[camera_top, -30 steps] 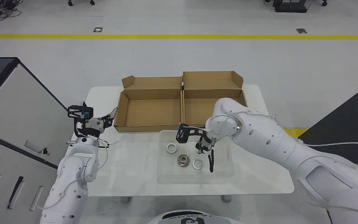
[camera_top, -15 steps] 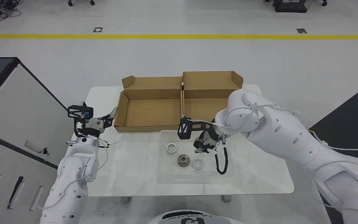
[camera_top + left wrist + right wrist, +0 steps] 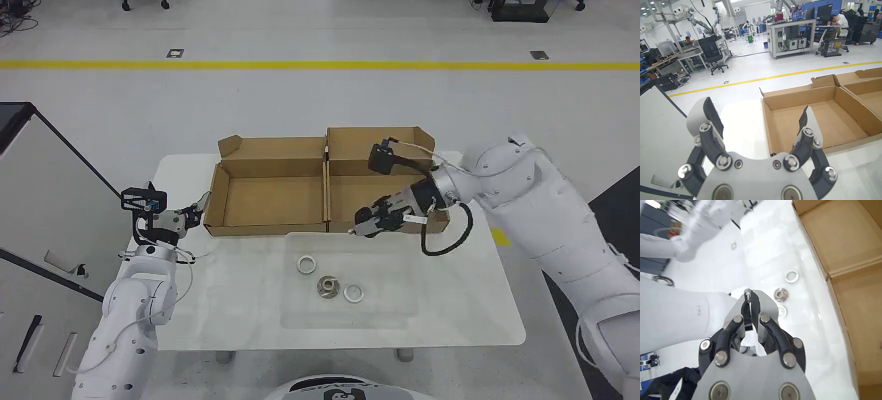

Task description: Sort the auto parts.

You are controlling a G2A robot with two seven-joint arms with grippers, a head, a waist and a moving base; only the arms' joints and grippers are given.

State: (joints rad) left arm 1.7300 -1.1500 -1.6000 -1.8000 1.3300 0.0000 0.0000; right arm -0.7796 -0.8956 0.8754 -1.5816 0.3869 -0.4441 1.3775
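my right gripper pinches a small bolt by the right box; left gripper gapes, idle. nothing looks sorted yet; three loose parts remain on the table.

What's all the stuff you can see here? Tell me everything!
table: one, white, under everything.
cardboard boxes: two, brown, side by side at the table's far side.
rings: two, white, on the table before the boxes.
flanged part: one, silvery, between the rings.
screw: one, silvery, in the right gripper.
left gripper: one, white and black, beside the left box, jaws open.
right gripper: one, white and black, at the right box's near wall, jaws shut on the screw.
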